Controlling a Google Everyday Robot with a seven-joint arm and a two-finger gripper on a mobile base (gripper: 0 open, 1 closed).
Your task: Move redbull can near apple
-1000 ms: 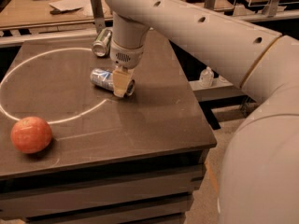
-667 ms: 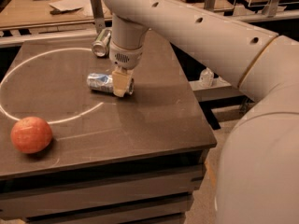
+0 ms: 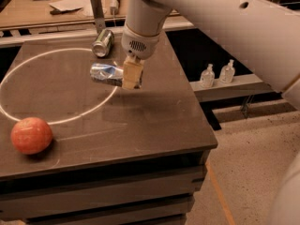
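- One white robot arm (image 3: pixel 225 27) reaches down from the upper right, and its two-finger gripper (image 3: pixel 132 82) hangs over the middle of the dark brown, flat-topped table (image 3: pixel 154 125).
- Both tan fingers (image 3: pixel 131 73) are drawn in close and pinch the right end of the slim silver and blue metal redbull can (image 3: pixel 106 74).
- The redbull can is held on its side and sticks out to the left of the jaws. It hangs clear of the table.
- Well apart from the jaws, far to the lower left near the table's front edge, sits the round orange-red apple (image 3: pixel 31 135).
- Just behind the jaws and a little to the left, the short green can with a silver top (image 3: pixel 103 42) lies on its side, apart from the held can.
- A thin white ring (image 3: pixel 56 122) marked on the tabletop curves under the jaws and out to the left.
- Two small clear plastic bottles (image 3: pixel 217 74) stand to the right of the jaws on a lower pale shelf (image 3: pixel 243 85).
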